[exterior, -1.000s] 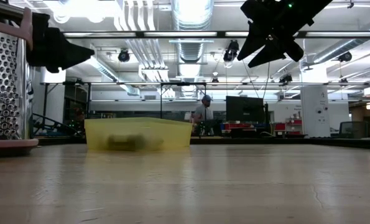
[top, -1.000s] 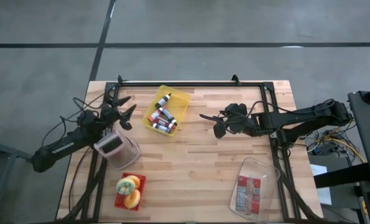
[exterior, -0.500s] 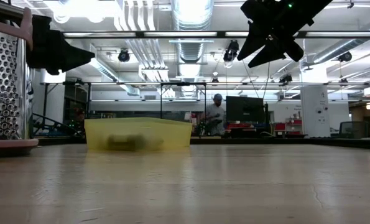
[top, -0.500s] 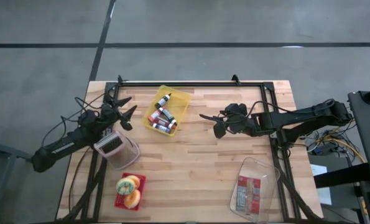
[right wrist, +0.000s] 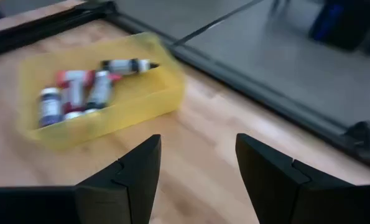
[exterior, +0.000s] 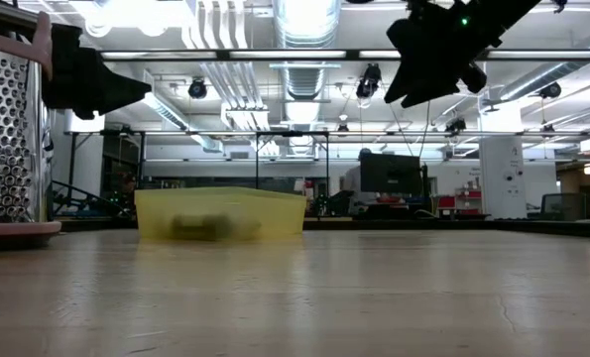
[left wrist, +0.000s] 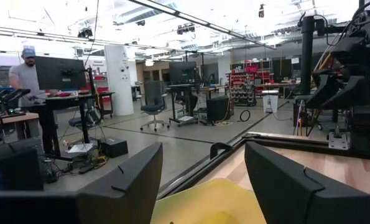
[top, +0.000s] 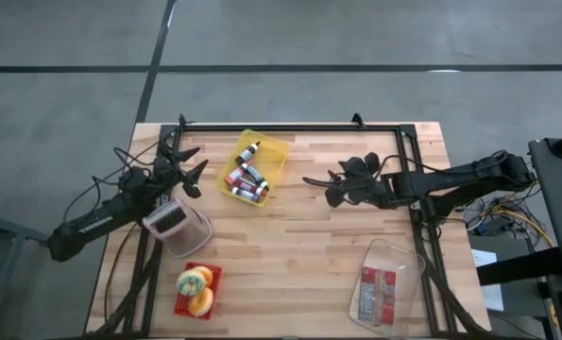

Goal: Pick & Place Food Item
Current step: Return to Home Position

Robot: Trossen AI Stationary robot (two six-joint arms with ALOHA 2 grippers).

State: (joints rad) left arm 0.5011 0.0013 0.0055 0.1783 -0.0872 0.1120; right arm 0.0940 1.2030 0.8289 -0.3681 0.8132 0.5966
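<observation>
I see the wood table [top: 299,241] on a grey floor, w/ the lab room behind; a person [left wrist: 27,70] stands at a desk. Donuts [top: 196,280] sit in the red bin [top: 213,272], table's left side, near the grater [top: 177,225]. Left gripper [top: 194,161] and right gripper [top: 316,187] are aloft, fingers apart. Vs 1 s ago: right gripper has tipped a bit, and the person behind the yellow bin [exterior: 220,212] is gone.

desk [top: 299,236]: pale wood, matt. yellow bin [top: 279,151], 11 o'clock: translucent plastic. grater [top: 172,220]: perforated shiny metal. red bin [top: 181,307]: plastic.
</observation>
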